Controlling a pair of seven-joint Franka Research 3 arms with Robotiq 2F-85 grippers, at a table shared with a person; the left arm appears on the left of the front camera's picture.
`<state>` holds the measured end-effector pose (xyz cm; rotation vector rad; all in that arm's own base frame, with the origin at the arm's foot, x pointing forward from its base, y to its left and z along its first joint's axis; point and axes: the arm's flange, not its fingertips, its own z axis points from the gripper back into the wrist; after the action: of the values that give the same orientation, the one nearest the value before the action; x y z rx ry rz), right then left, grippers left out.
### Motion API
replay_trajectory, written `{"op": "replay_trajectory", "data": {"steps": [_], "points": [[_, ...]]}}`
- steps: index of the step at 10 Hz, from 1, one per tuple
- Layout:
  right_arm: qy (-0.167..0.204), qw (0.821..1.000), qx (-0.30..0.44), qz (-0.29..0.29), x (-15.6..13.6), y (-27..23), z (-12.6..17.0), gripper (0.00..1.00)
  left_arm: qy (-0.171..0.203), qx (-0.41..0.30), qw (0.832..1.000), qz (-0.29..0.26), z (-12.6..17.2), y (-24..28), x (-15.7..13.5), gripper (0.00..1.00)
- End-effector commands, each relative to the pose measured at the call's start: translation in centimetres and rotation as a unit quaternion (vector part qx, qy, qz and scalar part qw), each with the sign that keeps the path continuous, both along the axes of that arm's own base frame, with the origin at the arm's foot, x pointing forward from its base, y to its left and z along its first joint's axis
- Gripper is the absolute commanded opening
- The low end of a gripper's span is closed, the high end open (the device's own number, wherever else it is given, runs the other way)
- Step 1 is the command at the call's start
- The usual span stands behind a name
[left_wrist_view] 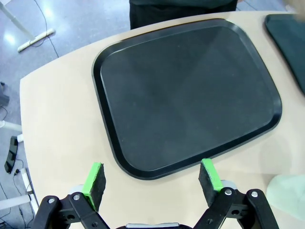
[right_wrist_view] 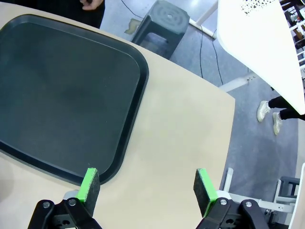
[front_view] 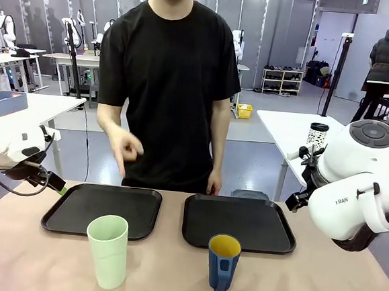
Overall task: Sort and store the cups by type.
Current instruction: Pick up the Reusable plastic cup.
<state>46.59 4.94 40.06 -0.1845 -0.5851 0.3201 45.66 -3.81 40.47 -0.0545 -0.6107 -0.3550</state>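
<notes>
The mint-green tumbler (front_view: 107, 250) stands upright on the table (front_view: 24, 260), just in front of the left tray (front_view: 103, 210). The dark blue mug (front_view: 223, 262) stands in front of the right tray (front_view: 239, 223), well apart from the tumbler. My left gripper (left_wrist_view: 151, 167) hangs over its tray's edge, jaws spread wide, gripping nothing. My right gripper (right_wrist_view: 145, 174) is equally wide and unladen by its tray's corner. Across the table, the person's hand (front_view: 128, 150) is raised.

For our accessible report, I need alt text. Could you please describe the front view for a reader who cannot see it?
A pale green tumbler stands before the left tray and a dark blue mug, yellow inside, before the right tray, both black trays empty. A person in black stands across the table.
</notes>
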Motion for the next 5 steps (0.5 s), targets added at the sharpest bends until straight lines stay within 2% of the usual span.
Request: {"op": "replay_trajectory", "data": {"steps": [1,5], "points": [[0.000,1.000,0.001,0.001,0.07,0.08,-0.07,1.00,0.000,0.002,1.000,0.000,0.06,0.10,0.06,1.00],[0.000,1.000,0.001,0.001,0.07,0.08,-0.07,1.00,0.000,0.002,1.000,0.000,0.06,0.10,0.06,1.00]]}}
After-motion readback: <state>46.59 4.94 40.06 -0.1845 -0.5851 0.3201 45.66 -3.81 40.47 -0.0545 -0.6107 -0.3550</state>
